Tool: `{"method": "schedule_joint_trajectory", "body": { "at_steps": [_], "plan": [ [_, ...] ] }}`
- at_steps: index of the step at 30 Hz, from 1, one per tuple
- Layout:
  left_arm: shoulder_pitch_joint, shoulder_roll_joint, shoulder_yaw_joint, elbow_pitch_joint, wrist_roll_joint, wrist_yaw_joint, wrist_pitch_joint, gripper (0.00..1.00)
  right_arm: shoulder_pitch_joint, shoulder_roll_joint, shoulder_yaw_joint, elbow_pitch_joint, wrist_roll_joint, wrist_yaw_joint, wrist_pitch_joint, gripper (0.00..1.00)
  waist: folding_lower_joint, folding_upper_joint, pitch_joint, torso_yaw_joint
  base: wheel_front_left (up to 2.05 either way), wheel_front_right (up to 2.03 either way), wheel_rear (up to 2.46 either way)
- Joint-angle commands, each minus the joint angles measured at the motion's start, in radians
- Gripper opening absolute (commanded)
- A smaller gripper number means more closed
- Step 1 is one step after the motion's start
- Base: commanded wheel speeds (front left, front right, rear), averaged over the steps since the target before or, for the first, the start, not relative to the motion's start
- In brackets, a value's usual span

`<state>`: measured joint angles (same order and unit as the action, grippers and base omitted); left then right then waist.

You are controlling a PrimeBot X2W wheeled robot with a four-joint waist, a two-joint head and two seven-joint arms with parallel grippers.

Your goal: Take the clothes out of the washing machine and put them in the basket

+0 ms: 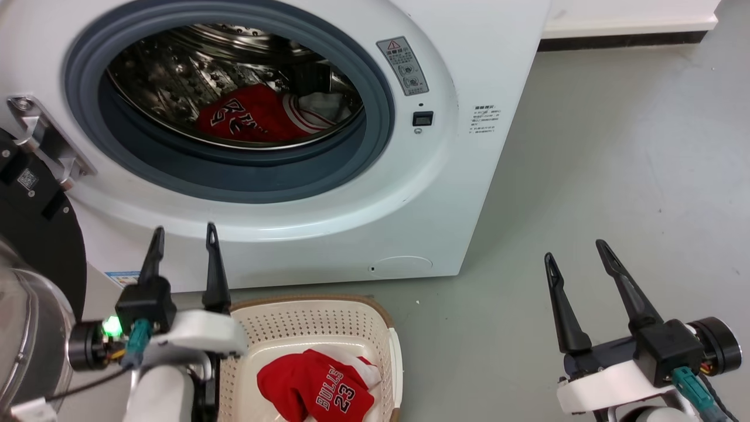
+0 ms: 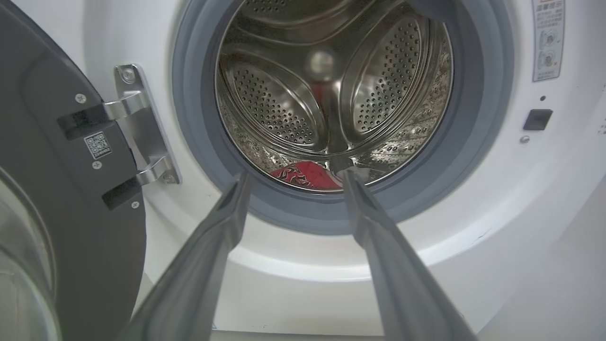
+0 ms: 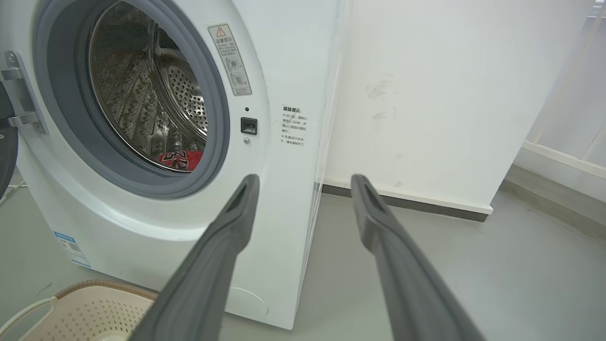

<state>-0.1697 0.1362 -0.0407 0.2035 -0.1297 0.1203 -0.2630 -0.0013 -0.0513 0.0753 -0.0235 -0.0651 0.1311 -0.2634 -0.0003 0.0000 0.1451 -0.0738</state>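
One jersey (image 1: 316, 390) sits in the basket (image 1: 310, 310), lower centre. A second jersey (image 1: 252, 117) waits inside the washer (image 1: 469, 193), upper left. Left jaws and right jaws stand wide, empty. The left should probably reach in next.

A plain laundry or utility room: a large white front-loading washing machine (image 1: 351, 228) with a steel drum fills the upper left, standing on smooth grey floor (image 1: 615, 176). At the upper right is a bare white wall (image 1: 633, 13) with a dark strip (image 1: 615, 40) at its foot.

washing machine (image 1: 351, 223): white, grey porthole rim, shiny perforated steel drum; garment in drum (image 1: 258, 117): red, white-striped trim | basket (image 1: 316, 322): cream, brown rim; garment inside (image 1: 316, 392): red, "BULLS 23" lettering | floor (image 1: 615, 176): grey
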Motion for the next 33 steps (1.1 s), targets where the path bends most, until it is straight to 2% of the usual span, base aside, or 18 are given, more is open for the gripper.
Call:
{"method": "schedule_joint_trajectory", "body": {
  "at_steps": [1, 9, 15, 24, 33],
  "plan": [
    [-0.033, 0.004, 0.005, 0.007, 0.007, -0.006, -0.003, 1.00, -0.018, 0.002, 0.002, -0.003, 0.002, -0.001, -0.002, 1.00, 0.0003, 0.0000, 0.012, -0.006, 0.00, 0.00, 0.00],
    [-0.288, 0.044, 0.013, 0.166, 0.039, -0.069, -0.003, 1.00, -0.091, 0.002, 0.024, -0.021, 0.007, -0.001, -0.002, 1.00, 0.0003, 0.0000, 0.123, -0.051, 0.00, 0.00, 0.00],
    [-0.517, 0.090, -0.002, 0.350, 0.057, -0.102, 0.001, 1.00, -0.146, 0.002, 0.035, -0.037, 0.024, -0.001, -0.002, 1.00, 0.0003, 0.0000, 0.233, -0.091, 0.00, 0.00, 0.00],
    [-0.858, 0.154, 0.000, 0.580, 0.064, -0.104, 0.051, 1.00, -0.229, 0.003, 0.033, -0.073, 0.056, -0.001, -0.002, 1.00, 0.0003, 0.0000, 0.408, -0.127, 0.00, 0.00, 0.00],
    [-1.148, 0.232, -0.040, 0.751, 0.104, -0.128, 0.182, 1.00, -0.307, 0.002, 0.034, -0.122, 0.086, -0.001, -0.002, 1.00, 0.0003, 0.0000, 0.565, -0.159, 0.00, 0.00, 0.00]
  ]
}}
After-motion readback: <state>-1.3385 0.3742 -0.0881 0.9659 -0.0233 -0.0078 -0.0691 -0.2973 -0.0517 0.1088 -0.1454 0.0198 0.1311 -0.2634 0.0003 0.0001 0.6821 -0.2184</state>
